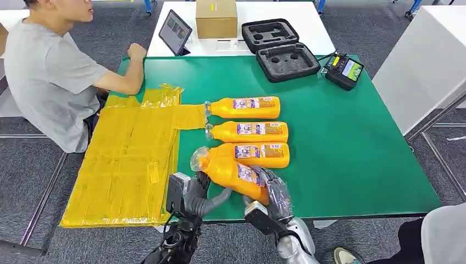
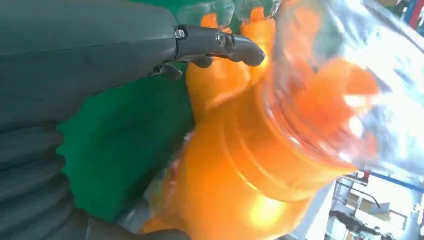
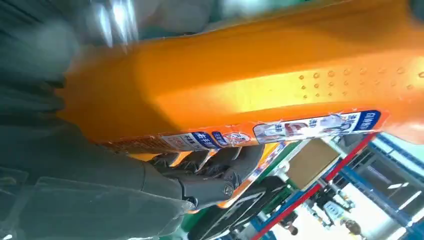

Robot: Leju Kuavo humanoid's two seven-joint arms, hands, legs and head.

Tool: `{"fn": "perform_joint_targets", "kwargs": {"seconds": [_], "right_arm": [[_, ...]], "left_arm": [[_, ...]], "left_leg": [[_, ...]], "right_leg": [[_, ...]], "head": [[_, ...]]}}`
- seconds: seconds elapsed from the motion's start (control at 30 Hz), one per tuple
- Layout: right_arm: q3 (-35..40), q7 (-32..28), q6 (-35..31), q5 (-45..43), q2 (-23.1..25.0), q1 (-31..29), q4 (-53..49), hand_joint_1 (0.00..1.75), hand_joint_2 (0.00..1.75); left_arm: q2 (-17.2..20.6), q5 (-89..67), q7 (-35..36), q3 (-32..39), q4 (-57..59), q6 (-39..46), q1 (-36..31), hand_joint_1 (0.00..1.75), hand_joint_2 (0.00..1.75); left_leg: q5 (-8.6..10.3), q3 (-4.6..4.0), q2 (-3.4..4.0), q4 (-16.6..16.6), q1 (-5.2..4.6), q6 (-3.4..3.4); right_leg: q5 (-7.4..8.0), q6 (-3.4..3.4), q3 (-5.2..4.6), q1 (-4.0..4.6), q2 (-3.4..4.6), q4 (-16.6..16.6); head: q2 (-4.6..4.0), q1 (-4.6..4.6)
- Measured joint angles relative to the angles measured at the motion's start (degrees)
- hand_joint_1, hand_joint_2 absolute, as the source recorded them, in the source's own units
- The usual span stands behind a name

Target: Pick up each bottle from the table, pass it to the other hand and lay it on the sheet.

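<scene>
Right now an orange bottle [image 1: 233, 173] is hanging above the near edge of the green table [image 1: 351, 154], tilted, its clear cap end pointing toward the yellow sheet [image 1: 126, 165] and its base toward the robot's right. The right hand [image 1: 275, 192] is gripping the base end: in the head view its dark fingers [image 1: 277, 190] are wrapping over the bottle's side near the label, and in the right wrist view the orange body [image 3: 240, 85] is lying across the palm with fingers [image 3: 215, 167] curling up against the labelled edge. The left hand [image 1: 195, 192] is sitting at the neck end, just below the clear cap. In the left wrist view one dark finger [image 2: 220, 42] is reaching past the orange shoulder [image 2: 240, 165], and the cap [image 2: 350, 85] is looming close and blurred. Whether the left hand's fingers are actually pressing on the bottle or merely lying beside it, I cannot tell.

Three more orange bottles are lying on their sides on the table in a row, caps toward the sheet: the far one [image 1: 244, 107], the middle one [image 1: 250, 132] and the near one [image 1: 258, 154], which is lying just behind the held bottle. A person in a grey shirt [image 1: 46, 77] is sitting at the table's far left corner, one arm resting on the edge. Farther back, a black foam case [image 1: 280, 49], a handheld controller [image 1: 344, 70], a tablet [image 1: 175, 32] and a cardboard box [image 1: 216, 17] are standing.
</scene>
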Motion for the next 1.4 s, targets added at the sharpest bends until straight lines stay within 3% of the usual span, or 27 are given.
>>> {"fn": "perform_joint_targets", "kwargs": {"seconds": [0.13, 0.93, 1.4], "right_arm": [[1.5, 0.0, 0.1, -0.2, 0.2, -0.8, 0.7, 1.66, 1.75], [7.0, 0.0, -1.5, -2.3, 0.3, -6.1, 7.6, 1.64, 1.75], [11.8, 2.1, -6.9, 5.1, 2.3, -8.8, 11.6, 1.62, 1.75]], "left_arm": [[-0.4, -0.1, -0.9, -0.1, 1.8, 0.8, -1.2, 0.0, 1.75], [-0.9, 3.5, 1.0, -2.7, 2.6, -3.2, -1.9, 0.0, 1.75], [-0.9, 5.1, -3.3, -1.6, 2.6, 6.7, -2.8, 0.0, 1.75]], "left_leg": [[0.01, -0.01, 0.0, 0.0, 0.0, 0.0], [0.02, -0.05, 0.0, 0.0, 0.0, 0.0], [0.05, -0.06, 0.02, 0.0, 0.0, -0.03]], "right_leg": [[0.0, 0.0, 0.0, 0.0, 0.0, 0.0], [0.0, 0.0, -0.03, 0.0, -0.01, 0.0], [0.0, 0.0, -0.1, 0.0, 0.01, 0.0]], "head": [[0.0, 0.0], [0.0, -0.02], [0.0, -0.02]]}}
